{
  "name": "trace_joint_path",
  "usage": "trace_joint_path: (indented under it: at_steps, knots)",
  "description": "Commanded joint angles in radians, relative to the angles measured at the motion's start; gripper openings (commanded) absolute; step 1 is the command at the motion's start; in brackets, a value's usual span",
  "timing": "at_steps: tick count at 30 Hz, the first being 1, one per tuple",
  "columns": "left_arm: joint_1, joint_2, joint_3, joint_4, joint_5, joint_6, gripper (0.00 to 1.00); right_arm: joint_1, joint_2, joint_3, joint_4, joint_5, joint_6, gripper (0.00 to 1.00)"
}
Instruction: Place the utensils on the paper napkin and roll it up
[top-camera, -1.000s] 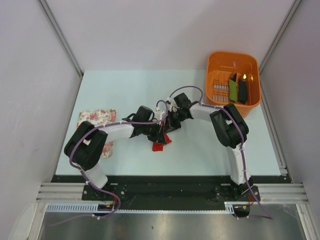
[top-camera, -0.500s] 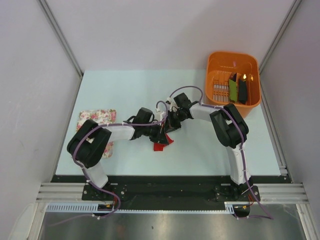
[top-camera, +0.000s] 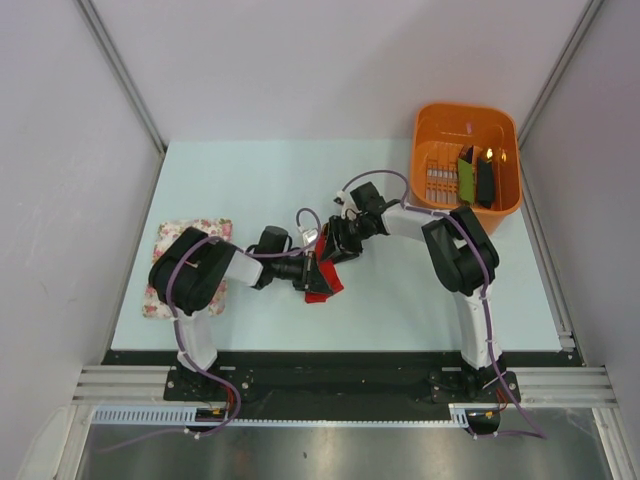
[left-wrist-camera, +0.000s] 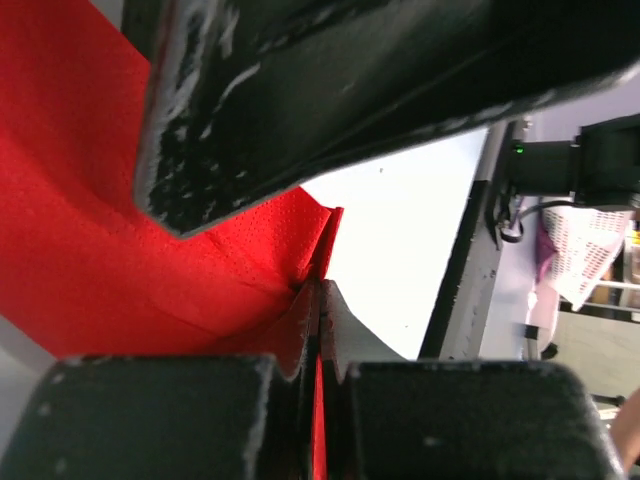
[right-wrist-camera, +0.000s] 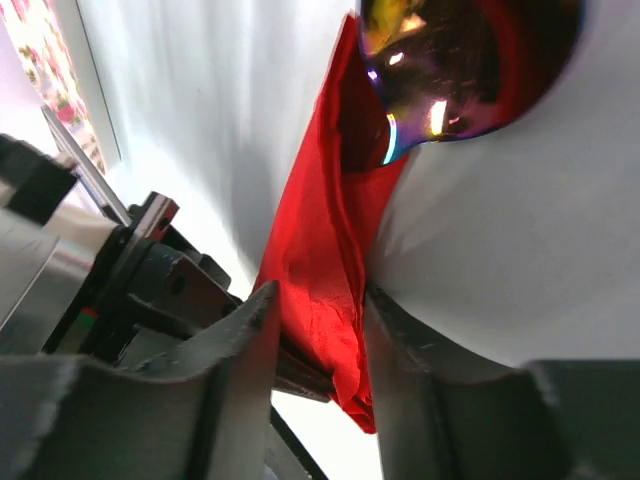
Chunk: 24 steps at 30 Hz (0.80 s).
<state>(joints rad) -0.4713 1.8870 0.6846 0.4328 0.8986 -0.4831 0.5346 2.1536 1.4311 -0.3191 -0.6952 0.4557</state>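
The red paper napkin (top-camera: 323, 278) lies partly rolled at the table's middle, between both grippers. My left gripper (top-camera: 306, 271) is shut on a thin edge of it; the left wrist view shows the closed fingertips (left-wrist-camera: 310, 300) pinching red paper (left-wrist-camera: 120, 250). My right gripper (top-camera: 337, 247) is partly open around the napkin roll (right-wrist-camera: 325, 270), one finger on each side. A shiny iridescent spoon bowl (right-wrist-camera: 460, 60) sticks out of the roll's far end. The other utensils' handles are hidden inside the napkin.
An orange basket (top-camera: 440, 125) at the back right holds green and black oblong items (top-camera: 475, 175). A white floral cloth (top-camera: 190, 238) lies at the left, partly under my left arm. The table's dark front edge (left-wrist-camera: 470, 270) runs near the left gripper.
My left arm has drawn its wrist back to the left and lower. More of the red napkin now shows between the grippers. My right gripper has barely moved.
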Motion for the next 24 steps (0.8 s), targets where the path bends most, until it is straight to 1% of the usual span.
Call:
trace_joint_path:
  at_steps: [1,7,11,14,17,18,19,20,21,24]
  knots:
    - [0.011,0.047,-0.037,0.119,0.037,-0.041,0.0,-0.013,-0.051,0.017,0.008,0.003,0.008,0.47]
    - [0.022,0.047,-0.04,0.164,0.033,-0.054,0.0,-0.002,-0.041,0.0,-0.012,0.014,-0.011,0.47]
    - [0.023,0.05,-0.031,0.188,0.036,-0.058,0.0,0.007,-0.037,-0.021,-0.014,0.003,-0.017,0.45]
    - [0.023,0.055,-0.028,0.19,0.039,-0.055,0.0,0.018,-0.032,-0.035,-0.009,0.002,-0.022,0.35]
    - [0.023,0.041,-0.028,0.179,0.046,-0.048,0.0,0.021,-0.018,-0.038,-0.011,0.026,-0.037,0.2]
    - [0.025,0.025,-0.028,0.173,0.054,-0.046,0.01,0.022,-0.015,-0.038,-0.012,0.034,-0.041,0.11]
    - [0.026,0.006,-0.028,0.153,0.054,-0.043,0.1,0.021,-0.003,-0.037,-0.014,0.043,-0.051,0.07]
    - [0.031,-0.012,-0.03,0.14,0.054,-0.04,0.16,0.019,0.0,-0.037,-0.018,0.06,-0.055,0.02]
    - [0.042,-0.061,-0.033,0.129,0.054,-0.034,0.26,0.019,0.005,-0.035,-0.021,0.069,-0.06,0.0]
    - [0.075,-0.138,-0.039,0.069,0.068,-0.028,0.33,0.019,0.017,-0.037,-0.024,0.085,-0.071,0.0]
